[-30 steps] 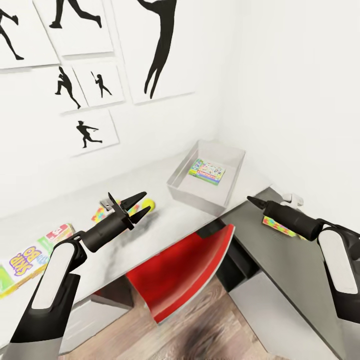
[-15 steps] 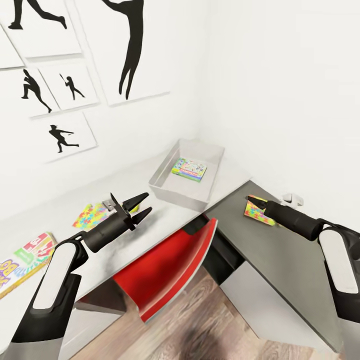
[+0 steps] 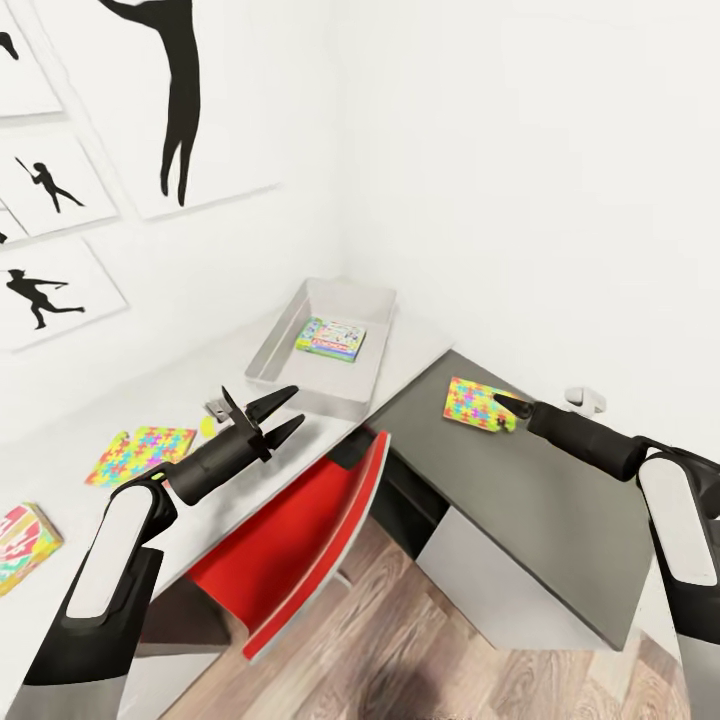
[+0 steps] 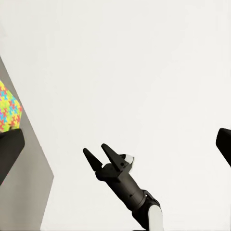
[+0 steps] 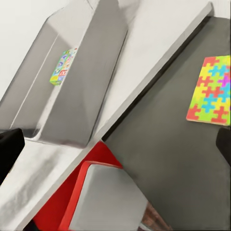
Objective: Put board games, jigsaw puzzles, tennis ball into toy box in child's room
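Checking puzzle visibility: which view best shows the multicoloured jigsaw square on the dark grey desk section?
The head view: the multicoloured jigsaw square shows nearly whole. The right wrist view crops one edge; the left wrist view catches a corner.

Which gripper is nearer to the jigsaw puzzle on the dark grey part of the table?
Right. The right gripper is at the edge of that jigsaw puzzle. The left gripper hangs open over the pale part, beyond the red chair.

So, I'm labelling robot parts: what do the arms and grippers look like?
Both arms are matte black with glossy white forearm panels. The left gripper and the right gripper each sit on a black cylindrical wrist, with two black, tapered, pointed fingers. No cables or markings are visible.
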